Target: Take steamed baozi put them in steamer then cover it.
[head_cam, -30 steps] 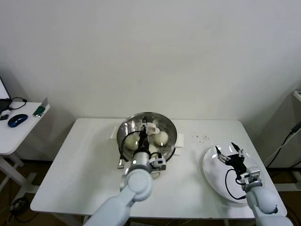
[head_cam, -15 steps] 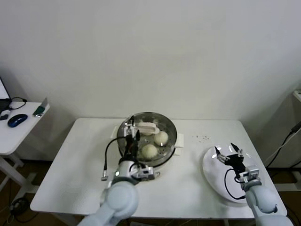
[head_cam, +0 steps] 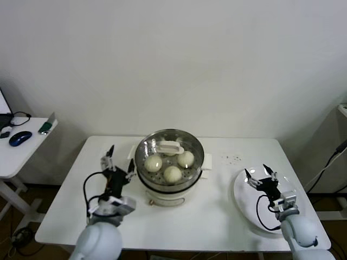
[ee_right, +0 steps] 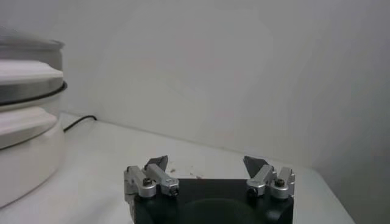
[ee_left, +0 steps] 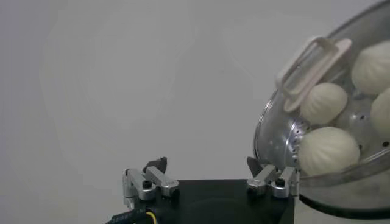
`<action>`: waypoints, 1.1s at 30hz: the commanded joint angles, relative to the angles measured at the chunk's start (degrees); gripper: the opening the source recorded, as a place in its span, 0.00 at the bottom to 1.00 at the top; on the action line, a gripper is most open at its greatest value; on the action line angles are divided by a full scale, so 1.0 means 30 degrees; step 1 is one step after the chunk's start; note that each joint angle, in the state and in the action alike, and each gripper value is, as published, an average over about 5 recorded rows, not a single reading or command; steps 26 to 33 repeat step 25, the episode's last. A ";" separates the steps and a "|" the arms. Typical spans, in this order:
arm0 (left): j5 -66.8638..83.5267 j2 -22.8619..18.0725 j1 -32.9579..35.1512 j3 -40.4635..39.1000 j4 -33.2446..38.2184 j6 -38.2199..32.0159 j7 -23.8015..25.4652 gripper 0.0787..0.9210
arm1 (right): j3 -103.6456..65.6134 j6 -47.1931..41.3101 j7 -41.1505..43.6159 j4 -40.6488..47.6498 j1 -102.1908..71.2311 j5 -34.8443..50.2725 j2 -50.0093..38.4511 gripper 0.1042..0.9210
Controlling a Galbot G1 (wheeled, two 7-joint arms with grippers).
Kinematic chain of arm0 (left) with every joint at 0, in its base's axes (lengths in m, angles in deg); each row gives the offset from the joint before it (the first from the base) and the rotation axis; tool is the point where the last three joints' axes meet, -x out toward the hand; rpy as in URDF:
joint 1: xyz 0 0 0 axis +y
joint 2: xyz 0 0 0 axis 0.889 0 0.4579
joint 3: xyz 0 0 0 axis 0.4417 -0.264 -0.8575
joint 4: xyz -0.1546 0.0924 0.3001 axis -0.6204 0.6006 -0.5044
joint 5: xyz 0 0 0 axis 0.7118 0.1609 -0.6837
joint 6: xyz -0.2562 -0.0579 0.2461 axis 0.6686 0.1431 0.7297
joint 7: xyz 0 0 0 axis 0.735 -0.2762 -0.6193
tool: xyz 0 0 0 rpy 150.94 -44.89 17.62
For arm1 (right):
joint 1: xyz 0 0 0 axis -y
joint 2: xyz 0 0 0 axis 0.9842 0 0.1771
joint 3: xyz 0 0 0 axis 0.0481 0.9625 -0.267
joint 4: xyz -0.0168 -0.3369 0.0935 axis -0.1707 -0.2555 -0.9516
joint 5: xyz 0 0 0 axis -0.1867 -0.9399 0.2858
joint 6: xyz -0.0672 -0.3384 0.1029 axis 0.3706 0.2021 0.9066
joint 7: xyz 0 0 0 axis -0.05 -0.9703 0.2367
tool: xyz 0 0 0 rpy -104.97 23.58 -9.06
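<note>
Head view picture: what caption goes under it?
Lidded steamer holding baozi; open left gripper beside it, open right gripper over white plate.

The steamer (head_cam: 169, 162) is a round, shiny steel basket on a white pot body, upright on the white surface (head_cam: 227, 216). It stands just beside the left gripper's spread fingers (head_cam: 110, 160), on their right, and well apart from the right gripper's fingers (head_cam: 250, 177). A clear lid (ee_left: 292, 97) with a white bar handle (head_cam: 170, 146) covers it. Inside lie cream-white, domed steamed baozi (head_cam: 172, 173), close together on the perforated bottom; three show clearly, a fourth partly under the handle.
</note>
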 commanded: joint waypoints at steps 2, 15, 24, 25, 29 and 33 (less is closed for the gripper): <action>1.5349 -0.2093 0.4586 1.0628 -0.2893 -1.1830 -0.0018 0.88 | -0.0023 0.0491 0.0100 -0.1053 -0.0554 -0.0044 0.0224 0.88; 1.5008 -0.3711 0.4708 1.0546 -0.4959 -1.3110 0.1122 0.88 | 0.0134 0.1165 0.0235 -0.2199 -0.1301 0.0089 0.0429 0.88; 1.4484 -0.3952 0.4585 1.0360 -0.4215 -1.2223 0.1659 0.88 | 0.0329 0.1347 0.0205 -0.2148 -0.1375 0.0051 0.0426 0.88; 1.4466 -0.3962 0.4578 1.0368 -0.4234 -1.2208 0.1691 0.88 | 0.0339 0.1364 0.0207 -0.2150 -0.1384 0.0043 0.0429 0.88; 1.4466 -0.3962 0.4578 1.0368 -0.4234 -1.2208 0.1691 0.88 | 0.0339 0.1364 0.0207 -0.2150 -0.1384 0.0043 0.0429 0.88; 1.4466 -0.3962 0.4578 1.0368 -0.4234 -1.2208 0.1691 0.88 | 0.0339 0.1364 0.0207 -0.2150 -0.1384 0.0043 0.0429 0.88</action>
